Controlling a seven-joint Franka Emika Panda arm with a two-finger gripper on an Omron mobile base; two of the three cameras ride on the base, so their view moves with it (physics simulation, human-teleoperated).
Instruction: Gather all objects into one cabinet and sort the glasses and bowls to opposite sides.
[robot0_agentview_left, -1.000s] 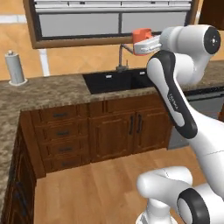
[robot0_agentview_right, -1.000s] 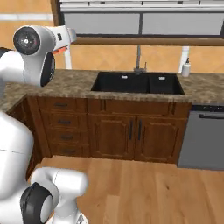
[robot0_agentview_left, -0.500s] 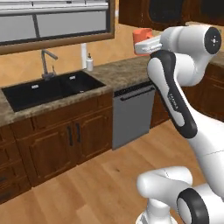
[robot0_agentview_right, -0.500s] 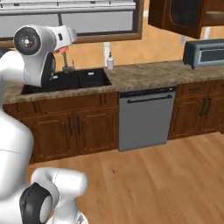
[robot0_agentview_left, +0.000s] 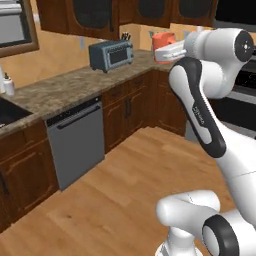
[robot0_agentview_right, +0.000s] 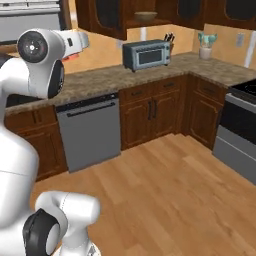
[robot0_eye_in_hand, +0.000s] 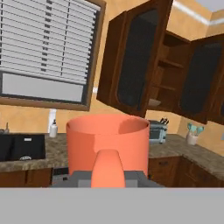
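**Cup in transit toward the open cabinet**

Pincer (robot0_agentview_left: 161, 50) closed on a coral-orange cup (robot0_agentview_left: 161, 42), held high, upright, above floor level. Step in hand, as judged: carrying the cup to the cabinet (robot0_eye_in_hand: 166, 78), door open, ahead right. A bowl (robot0_agentview_right: 145, 16) sits on its shelf. Next: close in, raise the cup to a shelf, set it opposite the bowl. Since earlier frame: base has swung right; sink gone from centre, toaster oven (robot0_agentview_left: 111, 54) and dishwasher (robot0_agentview_left: 77, 140) now ahead.
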